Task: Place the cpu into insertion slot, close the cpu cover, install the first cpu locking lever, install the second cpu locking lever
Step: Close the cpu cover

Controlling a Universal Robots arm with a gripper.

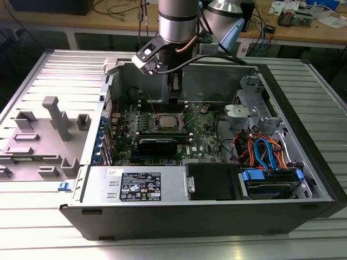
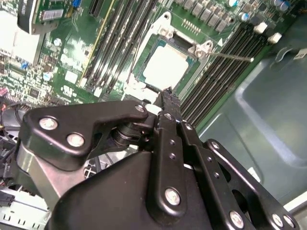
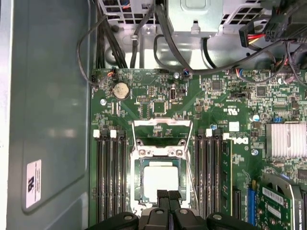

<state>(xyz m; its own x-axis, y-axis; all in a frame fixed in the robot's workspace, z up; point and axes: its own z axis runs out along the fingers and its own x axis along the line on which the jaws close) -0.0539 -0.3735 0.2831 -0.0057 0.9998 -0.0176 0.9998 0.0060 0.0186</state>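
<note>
A: Where's the chip [image 3: 160, 178]?
B: Lying flat in the socket [image 3: 137, 165], silver top up, right under the fingers [image 3: 163, 200].
A: And the gripper [image 3: 168, 194]?
B: Its two tips are pressed together with nothing between them. They hang above the socket's near edge, off the chip.
A: The cover [image 3: 162, 123]?
B: Beyond the chip from the fingers. It looks swung up off the socket, though the angle is poor. A thin wire lever [image 2: 230, 56] sticks out beside the socket.
A: Around that?
B: Green motherboard [image 3: 158, 96], with memory slots [image 3: 110, 182] on either side of the fingers. It all sits inside an open computer case [image 1: 217, 222] on a slatted metal table [image 1: 49, 238]. A grey plastic fixture [image 1: 51, 127] lies toward the exterior view's left, and cluttered workbenches [image 1: 303, 30] stand behind the arm [image 1: 177, 19].
</note>
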